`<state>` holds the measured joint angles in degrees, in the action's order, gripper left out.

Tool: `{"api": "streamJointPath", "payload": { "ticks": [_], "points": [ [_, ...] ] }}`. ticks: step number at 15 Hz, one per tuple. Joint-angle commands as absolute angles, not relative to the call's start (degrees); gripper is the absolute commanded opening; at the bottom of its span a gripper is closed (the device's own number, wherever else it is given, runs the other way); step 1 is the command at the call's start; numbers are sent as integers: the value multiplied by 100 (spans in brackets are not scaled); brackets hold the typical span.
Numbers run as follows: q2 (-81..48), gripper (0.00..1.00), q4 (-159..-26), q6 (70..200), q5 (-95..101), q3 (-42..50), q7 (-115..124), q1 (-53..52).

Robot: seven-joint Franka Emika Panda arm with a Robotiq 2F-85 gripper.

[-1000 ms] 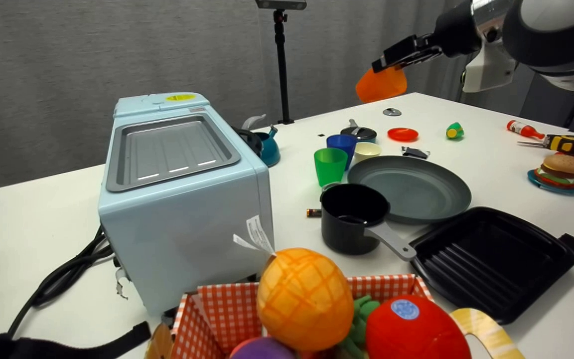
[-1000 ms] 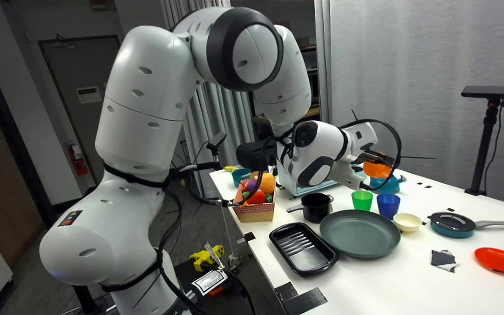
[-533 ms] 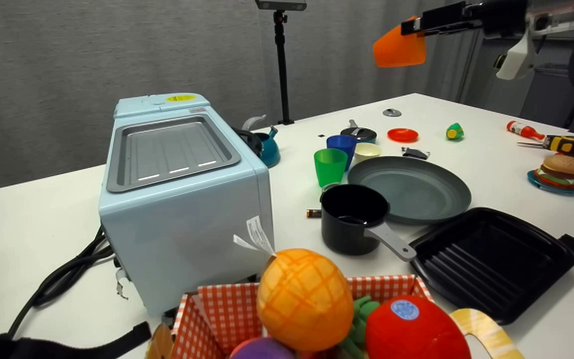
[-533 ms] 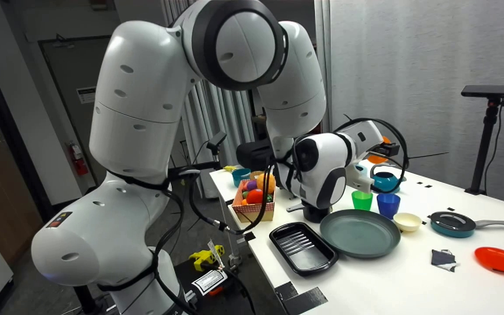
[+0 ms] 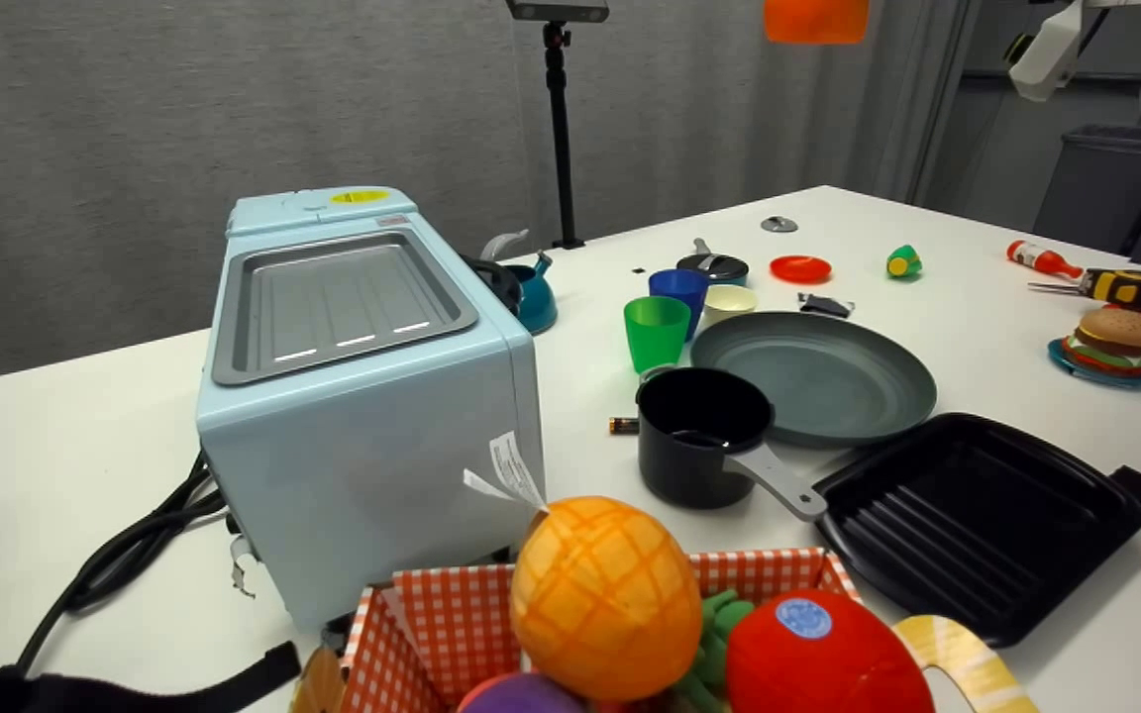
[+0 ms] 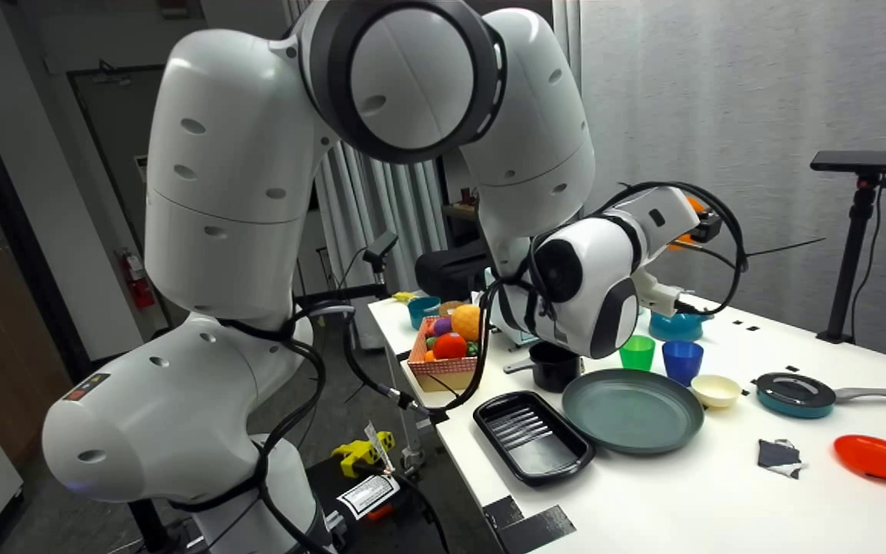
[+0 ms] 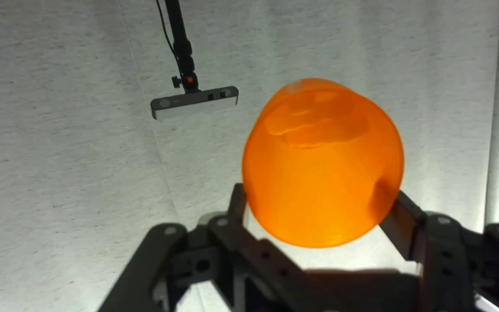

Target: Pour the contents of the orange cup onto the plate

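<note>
The orange cup (image 5: 816, 20) is high above the table, cut off by the top edge of an exterior view. In the wrist view I look at the outside of the cup (image 7: 323, 186). A darker patch with a wavy edge shows inside; I cannot tell what it is. My gripper (image 7: 319, 199) has a finger on each side of the cup and is shut on it. In an exterior view the gripper (image 6: 707, 228) partly hides the cup (image 6: 694, 204). The plate (image 5: 818, 381) lies on the table, well below the cup; it shows bare in both exterior views (image 6: 634, 415).
A green cup (image 5: 657, 333), a blue cup (image 5: 679, 293) and a cream bowl (image 5: 731, 300) stand by the plate. A black pot (image 5: 701, 446) and a black ridged pan (image 5: 982, 525) are at its near side. A camera stand (image 6: 851, 261) rises behind the table.
My gripper and the orange cup have risen and moved right in both exterior views. The cup's lower edge, slanted earlier, now looks nearly level. The things on the table have not moved.
</note>
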<state>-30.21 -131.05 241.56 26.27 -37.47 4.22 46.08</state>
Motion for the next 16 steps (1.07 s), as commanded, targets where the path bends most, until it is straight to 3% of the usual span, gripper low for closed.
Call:
{"api": "streamJointPath", "payload": {
  "ticks": [1,9,16],
  "points": [
    [-3388,49,-13141,24299,3156,-4877,165,5666],
    [-5160,49,-13652,24309,4134,-6778,-1401,7408],
    [-5728,49,-13990,24286,4463,-6445,-2444,7319]
  ]
}}
